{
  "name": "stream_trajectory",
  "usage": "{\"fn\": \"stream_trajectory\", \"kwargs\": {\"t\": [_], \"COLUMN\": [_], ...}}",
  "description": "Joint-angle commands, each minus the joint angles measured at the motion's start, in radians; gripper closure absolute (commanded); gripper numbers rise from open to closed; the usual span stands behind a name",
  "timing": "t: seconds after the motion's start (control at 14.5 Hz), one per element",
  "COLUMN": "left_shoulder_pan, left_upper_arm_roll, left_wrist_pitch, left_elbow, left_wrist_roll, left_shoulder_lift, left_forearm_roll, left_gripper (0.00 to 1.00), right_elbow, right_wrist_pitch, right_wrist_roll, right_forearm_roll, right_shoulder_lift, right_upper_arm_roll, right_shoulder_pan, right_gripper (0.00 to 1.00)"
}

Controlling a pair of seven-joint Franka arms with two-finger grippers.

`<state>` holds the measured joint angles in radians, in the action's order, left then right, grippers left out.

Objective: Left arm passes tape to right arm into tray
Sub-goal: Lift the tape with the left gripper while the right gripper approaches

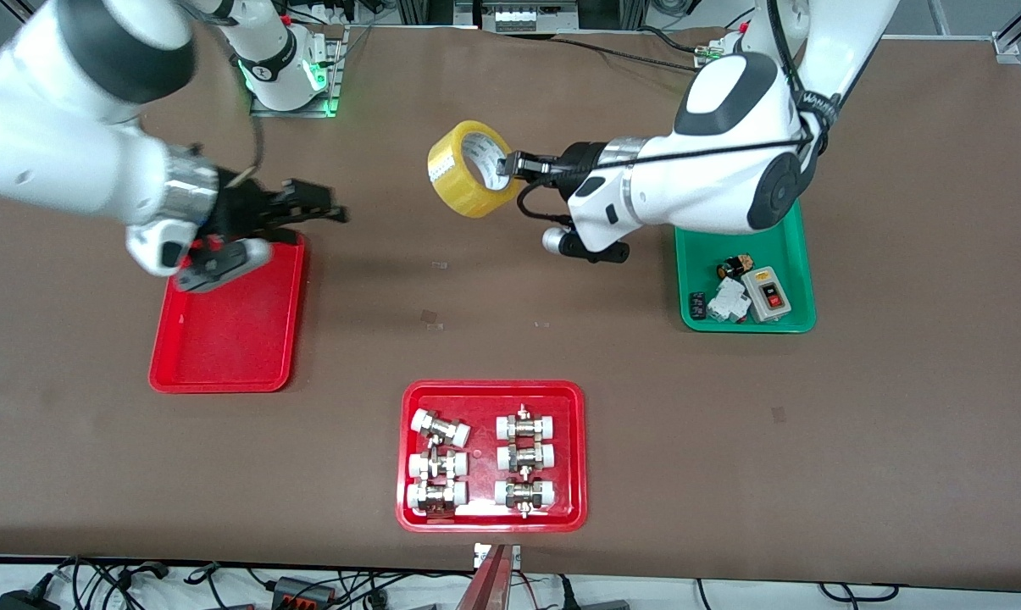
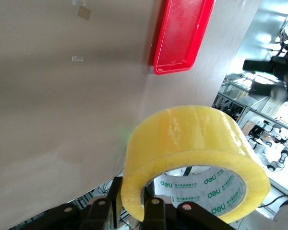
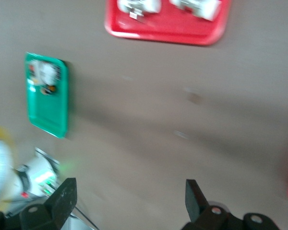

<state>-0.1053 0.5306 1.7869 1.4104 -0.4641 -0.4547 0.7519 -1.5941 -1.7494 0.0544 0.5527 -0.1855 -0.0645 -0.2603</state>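
Over the middle of the desk, the left gripper [image 1: 510, 165] is holding the tape [image 1: 469, 168] up in the air, jaws clamped tight on the roll's wall, one finger inside the pale core and one outside. The roll is hanging tilted, its open core facing up toward the camera, with bare brown desk [image 1: 493, 288] beneath it.

The right gripper [image 1: 328, 206] is hovering over the edge of the red tray [image 1: 222, 356] at the right arm's end, jaws spread wide and holding nothing, fingers pointing toward the roll but well apart from it.

The handover looks to be the step in hand. To do it well, the right gripper should be closing the gap and taking the free part of the roll's wall, away from the left fingers, so the two grippers are not colliding. The left should be letting go only once the right has a firm pinch; a smooth, glossy roll could slip.

Nearer the camera a second red tray [image 1: 408, 517] is carrying pipe fittings [image 1: 439, 430]; the green tray [image 1: 794, 322] under the left arm is holding small electrical parts [image 1: 751, 292].
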Motion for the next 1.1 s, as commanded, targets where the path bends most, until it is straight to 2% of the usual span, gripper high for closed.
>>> {"fn": "stream_trajectory", "kwargs": {"t": [0.0,0.21,0.41,0.55,1.03], "left_shoulder_pan": [-0.017,-0.011,-0.005,-0.004,0.013], "left_upper_arm_roll": [0.005,0.005,0.005,0.005,0.002], "left_wrist_pitch": [0.009,0.009,0.006,0.005,-0.003], "left_elbow": [-0.050,-0.050,-0.050,-0.050,-0.048], "left_wrist_roll": [-0.025,-0.028,-0.028,-0.028,-0.025], "left_shoulder_lift": [-0.035,-0.035,-0.033,-0.032,-0.029], "left_forearm_roll": [0.027,0.027,0.026,0.026,0.026], "left_gripper": [1.00,1.00,1.00,1.00,1.00], "right_elbow": [0.089,0.138,0.138,0.138,0.134], "right_wrist_pitch": [-0.025,-0.051,-0.065,-0.065,-0.065], "right_wrist_roll": [0.129,0.180,0.180,0.177,0.171], "right_forearm_roll": [0.087,0.141,0.165,0.219,0.225], "right_shoulder_lift": [-0.020,-0.043,-0.055,-0.060,-0.068], "right_upper_arm_roll": [0.011,0.011,0.012,0.012,0.012], "right_shoulder_pan": [-0.052,-0.111,-0.114,-0.114,-0.138], "right_gripper": [0.00,0.00,0.00,0.00,0.00]}}
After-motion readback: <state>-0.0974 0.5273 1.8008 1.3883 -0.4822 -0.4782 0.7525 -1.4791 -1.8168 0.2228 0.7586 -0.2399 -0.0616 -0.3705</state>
